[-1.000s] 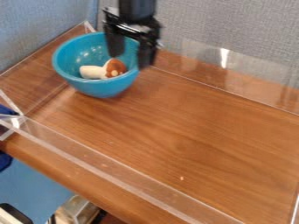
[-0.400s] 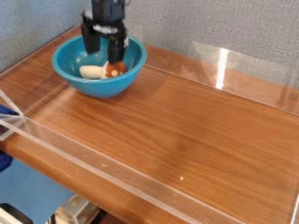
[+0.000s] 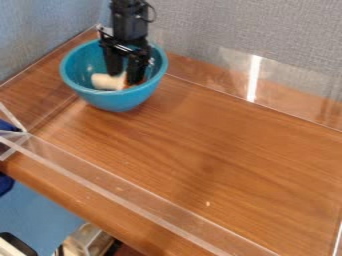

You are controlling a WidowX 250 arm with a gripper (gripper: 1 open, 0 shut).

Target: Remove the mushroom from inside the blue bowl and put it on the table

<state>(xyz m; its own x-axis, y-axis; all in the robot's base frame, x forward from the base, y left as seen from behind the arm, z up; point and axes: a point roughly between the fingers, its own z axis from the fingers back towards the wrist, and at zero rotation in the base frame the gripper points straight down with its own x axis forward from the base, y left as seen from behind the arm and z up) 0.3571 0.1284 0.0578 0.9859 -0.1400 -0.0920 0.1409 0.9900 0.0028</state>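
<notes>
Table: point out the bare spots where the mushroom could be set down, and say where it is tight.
Nearly all of the table is bare wood: the wide stretch from the blue bowl out to the front and right acrylic walls. It is tight only at the back left corner, where the bowl sits and the gripper reaches down into it over the mushroom.

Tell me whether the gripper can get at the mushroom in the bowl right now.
Probably yes. The gripper is down inside the blue bowl, right at the mushroom, with nothing between them. Whether it has a hold is unclear.
</notes>
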